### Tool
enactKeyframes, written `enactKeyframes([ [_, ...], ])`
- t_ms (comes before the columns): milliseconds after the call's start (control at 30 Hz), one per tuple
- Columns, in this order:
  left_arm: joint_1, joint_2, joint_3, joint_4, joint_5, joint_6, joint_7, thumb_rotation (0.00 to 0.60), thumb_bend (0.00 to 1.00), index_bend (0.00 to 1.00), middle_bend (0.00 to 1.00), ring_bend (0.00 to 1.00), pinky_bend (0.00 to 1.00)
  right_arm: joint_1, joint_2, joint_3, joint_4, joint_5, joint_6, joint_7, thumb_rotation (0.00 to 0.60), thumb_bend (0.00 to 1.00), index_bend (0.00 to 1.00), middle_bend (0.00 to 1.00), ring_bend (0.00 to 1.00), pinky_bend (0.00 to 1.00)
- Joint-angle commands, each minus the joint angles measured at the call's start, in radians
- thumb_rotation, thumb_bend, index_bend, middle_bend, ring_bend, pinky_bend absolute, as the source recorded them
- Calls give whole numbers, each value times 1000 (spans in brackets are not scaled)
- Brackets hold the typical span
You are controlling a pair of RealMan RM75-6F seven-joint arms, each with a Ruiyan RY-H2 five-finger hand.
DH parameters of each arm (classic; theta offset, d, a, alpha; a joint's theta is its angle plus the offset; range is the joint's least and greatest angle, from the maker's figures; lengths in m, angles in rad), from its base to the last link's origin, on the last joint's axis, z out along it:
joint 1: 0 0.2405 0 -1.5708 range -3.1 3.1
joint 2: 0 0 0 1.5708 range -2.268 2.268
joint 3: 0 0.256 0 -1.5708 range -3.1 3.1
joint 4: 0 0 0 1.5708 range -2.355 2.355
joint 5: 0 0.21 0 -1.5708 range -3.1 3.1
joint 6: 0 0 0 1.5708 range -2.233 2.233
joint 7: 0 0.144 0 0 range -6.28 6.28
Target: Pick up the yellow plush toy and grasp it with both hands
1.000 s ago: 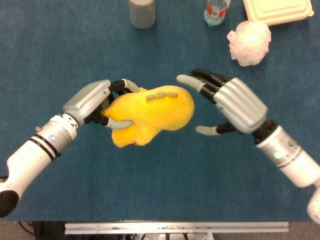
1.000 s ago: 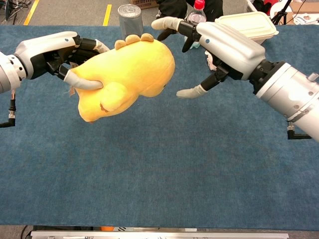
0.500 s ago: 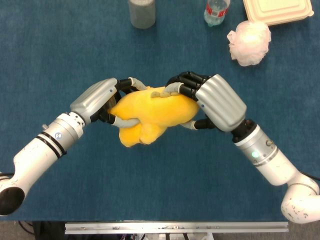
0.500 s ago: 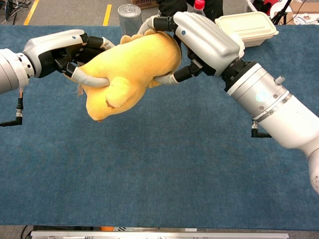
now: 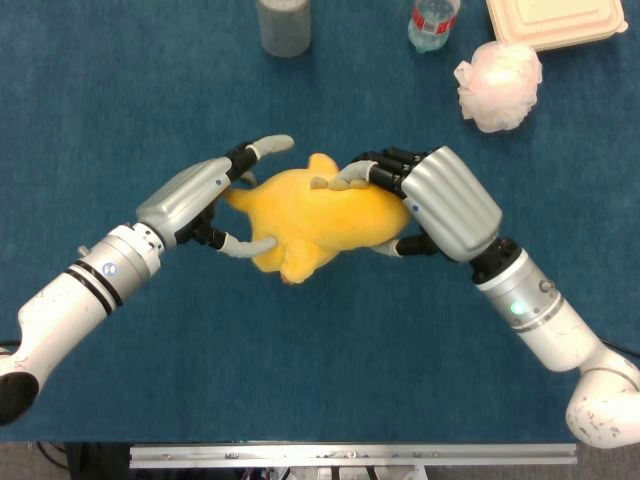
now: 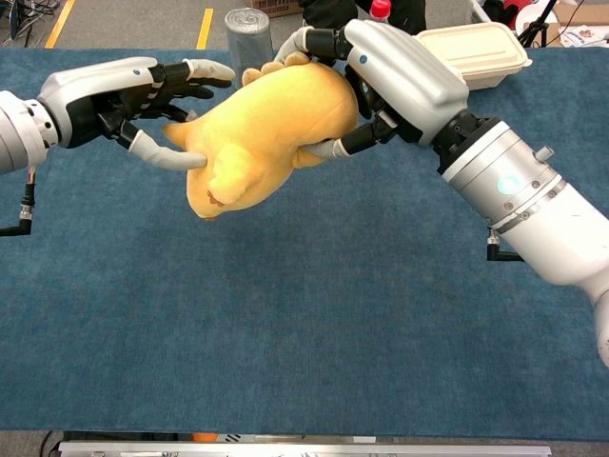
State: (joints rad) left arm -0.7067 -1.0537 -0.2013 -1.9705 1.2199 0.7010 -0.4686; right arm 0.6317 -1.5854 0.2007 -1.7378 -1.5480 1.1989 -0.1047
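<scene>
Held above the table's middle, the yellow plush toy [image 5: 320, 215] sits wrapped in the right hand [image 5: 440, 205], while the left hand [image 5: 200, 200], fingers spread, is letting go of its left end

Blue table [image 5: 150, 90] (carpet-like top) bearing along the far edge a grey can [image 5: 284, 25], bottle [image 5: 433, 22], white puff [image 5: 498, 85], cream lidded box [image 5: 553, 20]

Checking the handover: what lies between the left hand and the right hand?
The yellow plush toy alone, in both views: right hand grips one end, left hand's fingers spread at the other.
</scene>
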Motion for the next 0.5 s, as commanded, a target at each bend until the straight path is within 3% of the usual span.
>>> enactKeyframes([
  [33, 2, 13, 7, 7, 15, -8, -1, 600, 209, 0, 0, 0, 72, -4, 11, 0, -3, 3, 6, 8, 600, 457, 575, 498, 505, 760],
  [500, 64, 62, 48, 71, 41, 85, 81, 551, 196, 0, 0, 0, 56, -27, 78, -14, -30, -34, 56, 59, 600, 466, 585, 505, 520, 770],
])
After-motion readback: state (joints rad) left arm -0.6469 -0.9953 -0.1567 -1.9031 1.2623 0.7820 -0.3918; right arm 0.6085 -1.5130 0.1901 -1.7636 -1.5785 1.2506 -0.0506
